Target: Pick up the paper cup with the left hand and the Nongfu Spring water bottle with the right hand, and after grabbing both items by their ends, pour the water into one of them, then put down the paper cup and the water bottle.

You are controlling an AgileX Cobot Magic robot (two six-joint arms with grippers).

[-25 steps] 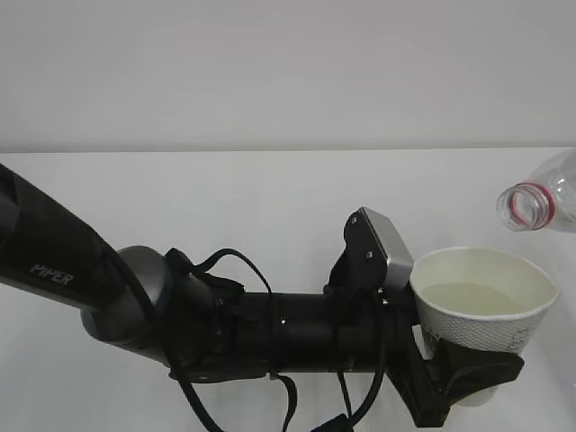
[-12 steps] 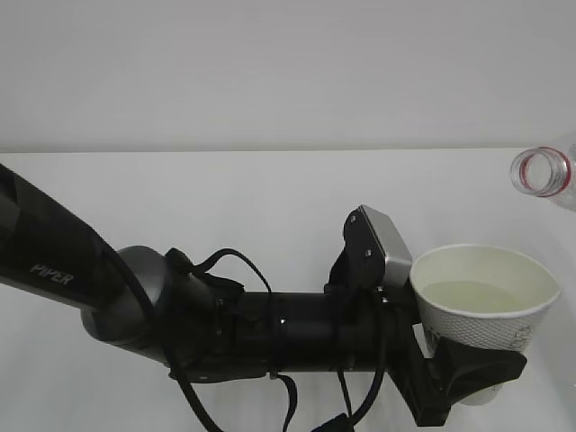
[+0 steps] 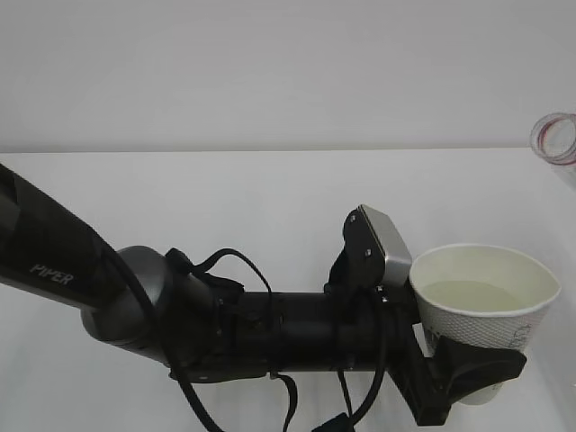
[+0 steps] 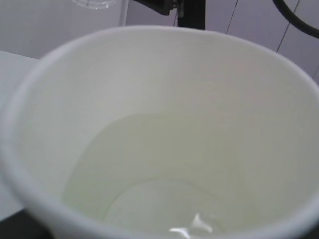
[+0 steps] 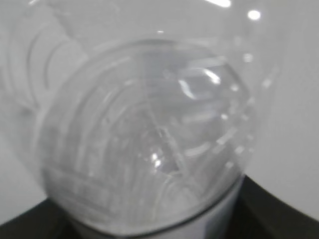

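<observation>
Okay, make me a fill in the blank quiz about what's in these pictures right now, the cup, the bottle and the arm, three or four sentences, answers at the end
1. The paper cup holds some clear ____.
2. The left hand grips the cup near its ____.
3. The neck ring on the water bottle is ____.
4. In the exterior view, the bottle's mouth shows at the ____ edge of the picture.

Missing words: water; base; red; right
</observation>
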